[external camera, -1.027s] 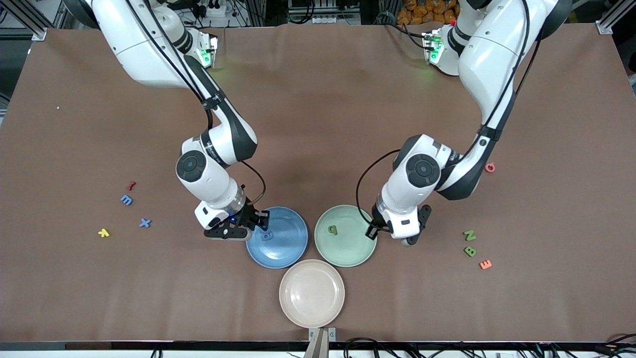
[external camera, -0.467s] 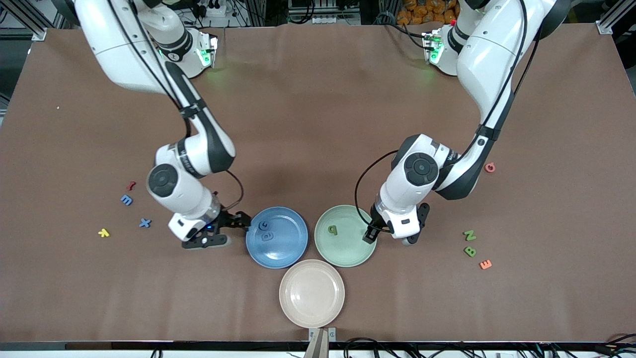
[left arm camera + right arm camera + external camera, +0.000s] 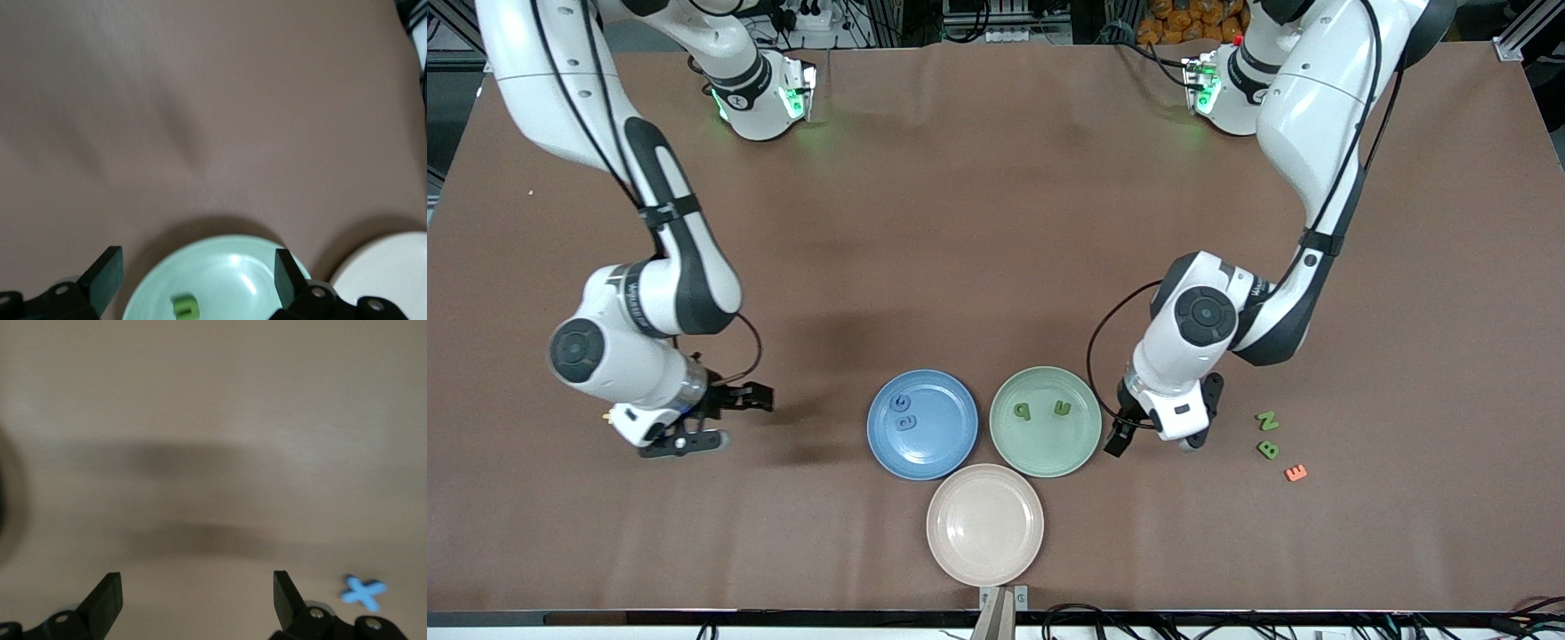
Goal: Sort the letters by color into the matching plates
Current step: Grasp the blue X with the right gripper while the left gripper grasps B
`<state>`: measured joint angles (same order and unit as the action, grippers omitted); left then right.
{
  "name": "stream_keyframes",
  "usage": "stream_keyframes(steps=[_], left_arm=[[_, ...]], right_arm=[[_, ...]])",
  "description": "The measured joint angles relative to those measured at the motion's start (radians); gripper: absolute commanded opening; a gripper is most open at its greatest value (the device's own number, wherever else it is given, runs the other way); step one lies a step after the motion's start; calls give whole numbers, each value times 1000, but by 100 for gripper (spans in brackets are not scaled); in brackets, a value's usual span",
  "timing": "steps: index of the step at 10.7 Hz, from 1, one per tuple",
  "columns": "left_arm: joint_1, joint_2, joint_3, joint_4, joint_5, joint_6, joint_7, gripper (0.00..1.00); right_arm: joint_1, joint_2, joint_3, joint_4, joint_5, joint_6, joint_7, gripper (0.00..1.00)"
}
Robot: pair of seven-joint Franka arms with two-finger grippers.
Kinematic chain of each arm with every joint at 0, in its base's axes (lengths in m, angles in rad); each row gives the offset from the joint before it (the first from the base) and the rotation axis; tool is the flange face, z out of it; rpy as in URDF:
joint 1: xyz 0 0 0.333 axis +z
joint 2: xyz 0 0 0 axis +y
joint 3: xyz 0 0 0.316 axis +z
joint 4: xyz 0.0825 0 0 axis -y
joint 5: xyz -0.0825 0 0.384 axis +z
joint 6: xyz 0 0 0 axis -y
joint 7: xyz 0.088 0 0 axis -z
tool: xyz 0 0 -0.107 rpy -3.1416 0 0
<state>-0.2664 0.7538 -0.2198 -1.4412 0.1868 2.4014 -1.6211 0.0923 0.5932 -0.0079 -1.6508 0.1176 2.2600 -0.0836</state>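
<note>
The blue plate (image 3: 938, 449) holds two blue letters (image 3: 906, 413). The mint green plate (image 3: 1040, 449) beside it holds two green letters (image 3: 1022, 410) (image 3: 1062, 407). My left gripper (image 3: 1116, 440) is open and empty, well above the table beside the green plate's rim on the left arm's side. In the left wrist view (image 3: 197, 277) it frames the green plate (image 3: 227, 267) and one green letter (image 3: 185, 308). My right gripper (image 3: 763, 400) is open and empty over bare table toward the right arm's end. A blue x (image 3: 363, 592) lies near it in the right wrist view (image 3: 197, 597). Green N (image 3: 1267, 420) and B (image 3: 1268, 449) lie toward the left arm's end.
A beige plate (image 3: 985, 551) lies nearer the front camera, between the two coloured plates; it also shows in the left wrist view (image 3: 390, 273). An orange E (image 3: 1296, 473) lies next to the green B. The right arm hides the other letters at its end in the front view.
The right gripper left a second blue letter in the blue plate and swung off toward the right arm's end. The left gripper dropped a second green letter in the green plate and drew off its rim.
</note>
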Motion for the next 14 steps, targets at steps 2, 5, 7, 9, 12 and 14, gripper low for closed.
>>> stream_keyframes(steps=[2, 5, 7, 9, 12, 14], left_arm=[[7, 0, 31, -1, 1, -3, 54, 100], [33, 1, 77, -3, 2, -35, 169, 100], [88, 1, 81, -4, 2, -47, 250, 100], [142, 5, 82, -8, 2, -74, 342, 100], [198, 11, 83, -10, 3, -86, 457, 100], [232, 19, 83, -13, 3, -91, 552, 100]], right_arm=[[-44, 0, -24, -22, 0, 0, -3, 100], [-119, 0, -29, -36, 0, 1, 3, 100], [-153, 4, -32, -47, 0, 4, 9, 100], [-166, 24, -34, -53, 0, 37, 16, 100], [-169, 59, -35, -87, 0, 130, 21, 100], [-169, 79, -36, -106, 0, 180, 21, 100]])
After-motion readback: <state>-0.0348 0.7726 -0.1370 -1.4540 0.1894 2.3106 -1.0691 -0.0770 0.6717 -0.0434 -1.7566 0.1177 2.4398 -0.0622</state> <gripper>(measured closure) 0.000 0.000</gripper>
